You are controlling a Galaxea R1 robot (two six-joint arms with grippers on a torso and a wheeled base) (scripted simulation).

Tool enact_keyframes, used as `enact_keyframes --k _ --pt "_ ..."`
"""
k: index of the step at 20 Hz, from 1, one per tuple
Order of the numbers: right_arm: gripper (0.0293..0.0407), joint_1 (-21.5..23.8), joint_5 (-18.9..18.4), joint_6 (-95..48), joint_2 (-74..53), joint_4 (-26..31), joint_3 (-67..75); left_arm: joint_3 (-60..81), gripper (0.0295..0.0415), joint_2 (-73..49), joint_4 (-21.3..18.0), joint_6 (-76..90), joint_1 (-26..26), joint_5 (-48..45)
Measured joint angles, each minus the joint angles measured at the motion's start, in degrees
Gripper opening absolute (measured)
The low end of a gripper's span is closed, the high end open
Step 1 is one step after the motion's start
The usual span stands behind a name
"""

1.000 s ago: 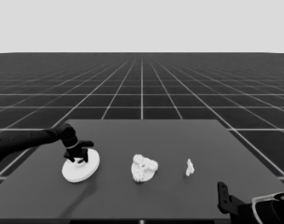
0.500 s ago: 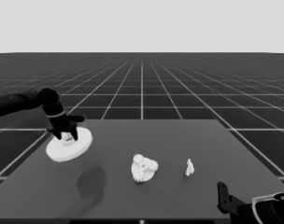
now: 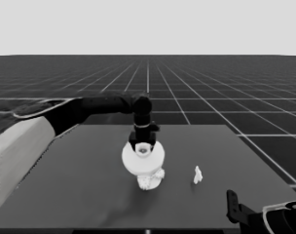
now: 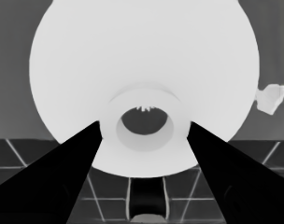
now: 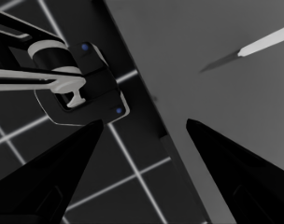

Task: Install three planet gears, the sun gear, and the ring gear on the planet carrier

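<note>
The left gripper (image 3: 143,146) has its fingers clamped either side of the raised hub of the larger round part (image 3: 143,158), holding it just above the cluster of gears (image 3: 150,181) at mid-table. A thin white piece (image 3: 198,175) stands nearby. The right gripper (image 5: 142,135), fingers spread and empty, waits at the table's near right corner.

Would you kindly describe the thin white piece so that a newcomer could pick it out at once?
Start at the larger round part, held by the left claw above the table's middle. To its right, toward the right claw's corner, the thin white piece stands alone, a small upright sliver, neither round nor toothed.
</note>
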Motion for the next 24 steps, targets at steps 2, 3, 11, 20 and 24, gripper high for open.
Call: enact_keyframes --k 2,3,11,20,24 --pt "0.0385 0.0 0.0 0.0 0.0 0.0 0.0 -4.8 0.0348 3.7 0.2 1.4 0.1 0.1" --pt "0.0385 0.0 0.0 0.0 0.0 0.0 0.0 -6.0 0.0348 4.5 0.2 1.8 0.1 0.1" --pt "0.0385 0.0 0.0 0.0 0.0 0.0 0.0 -11.6 0.0348 6.5 16.8 4.9 17.3 -3.6" --pt "0.0385 0.0 0.0 0.0 0.0 0.0 0.0 -12.2 0.0348 6.7 17.4 7.1 18.0 -3.8" --pt "0.0385 0.0 0.0 0.0 0.0 0.0 0.0 -12.2 0.0348 6.6 17.4 9.0 18.3 -3.8"
